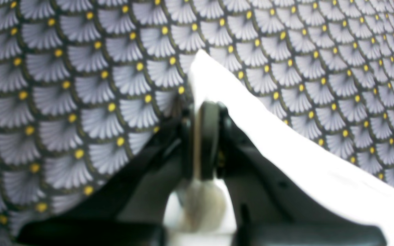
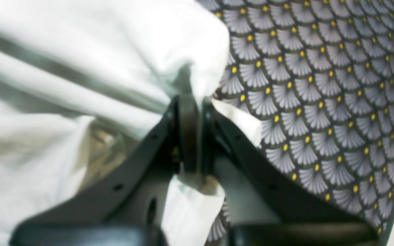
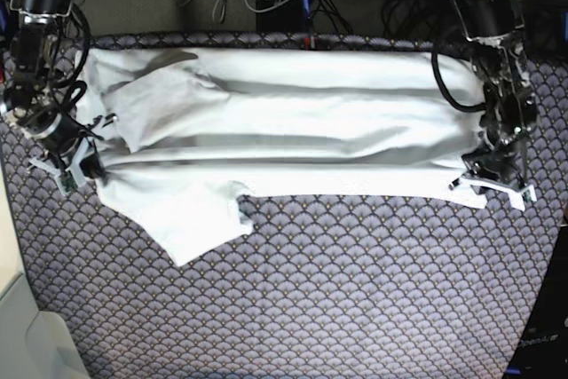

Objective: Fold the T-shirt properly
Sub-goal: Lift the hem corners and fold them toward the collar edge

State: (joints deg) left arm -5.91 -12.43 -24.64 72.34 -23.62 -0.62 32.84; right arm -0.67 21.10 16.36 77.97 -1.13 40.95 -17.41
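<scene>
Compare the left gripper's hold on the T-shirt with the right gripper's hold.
The left gripper pinches a thin, flat edge of the T-shirt, with patterned cloth open on both sides; the right gripper bites into bunched, wrinkled fabric that fills one side of its view. In the base view, the left gripper sits at the shirt's straight end, the right gripper beside the loose sleeve. Both have their jaws shut on white cloth at the shirt's near edge.
</scene>
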